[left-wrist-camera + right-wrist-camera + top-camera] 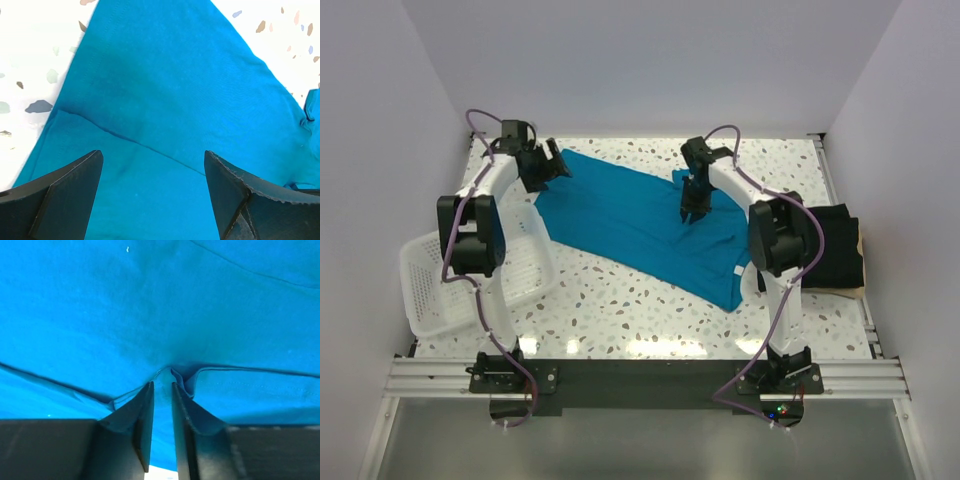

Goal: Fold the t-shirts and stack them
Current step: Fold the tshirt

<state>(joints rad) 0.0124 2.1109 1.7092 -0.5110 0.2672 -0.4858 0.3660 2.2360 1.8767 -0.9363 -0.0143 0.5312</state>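
The teal-blue t-shirt (640, 220) lies spread across the middle of the table, running from the far left to the near right. My left gripper (552, 168) is open above the shirt's far left corner; the cloth (165, 100) fills its wrist view between the spread fingers (65, 195). My right gripper (692, 212) is slightly open just above the teal-blue t-shirt (162, 382) near its middle right. The black t-shirt (835, 250) lies folded at the table's right edge.
A white mesh basket (470, 275) stands at the near left, beside the left arm. The speckled tabletop (620, 310) shows in front of the shirt. White walls close in the back and sides.
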